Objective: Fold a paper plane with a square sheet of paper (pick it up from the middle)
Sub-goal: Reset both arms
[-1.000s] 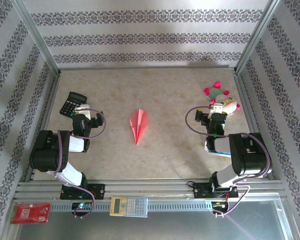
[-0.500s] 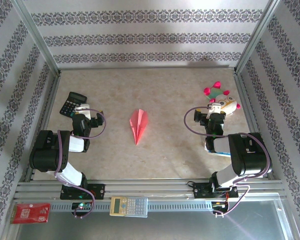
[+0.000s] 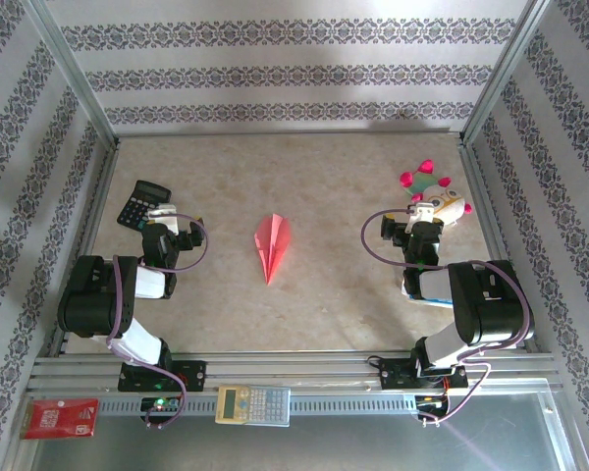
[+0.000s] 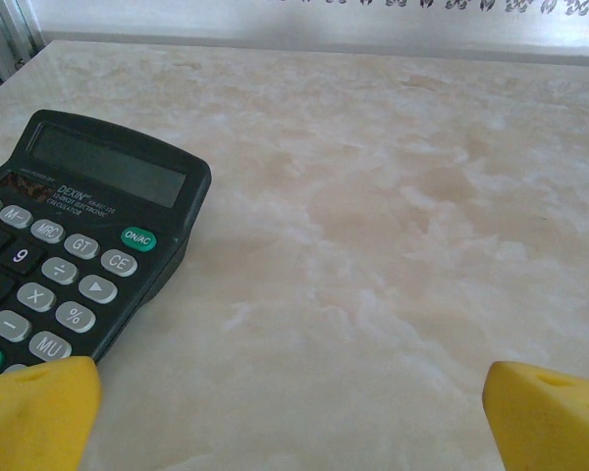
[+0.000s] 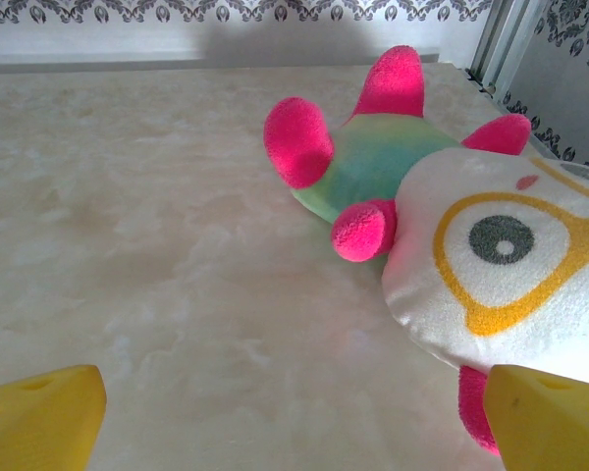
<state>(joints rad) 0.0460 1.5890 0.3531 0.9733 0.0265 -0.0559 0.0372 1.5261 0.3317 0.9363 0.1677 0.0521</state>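
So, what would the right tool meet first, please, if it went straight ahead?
Probably the plush toy: its white face lies just ahead of the right tool's right-hand finger; depth is unclear.

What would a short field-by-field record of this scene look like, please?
paper plane: folded dart, flat at the middle of the table, nose toward the near edge, nothing touching it
left gripper: open, empty, beside the black calculator
right gripper: open, empty, facing the plush toy
task stage: folding looks finished
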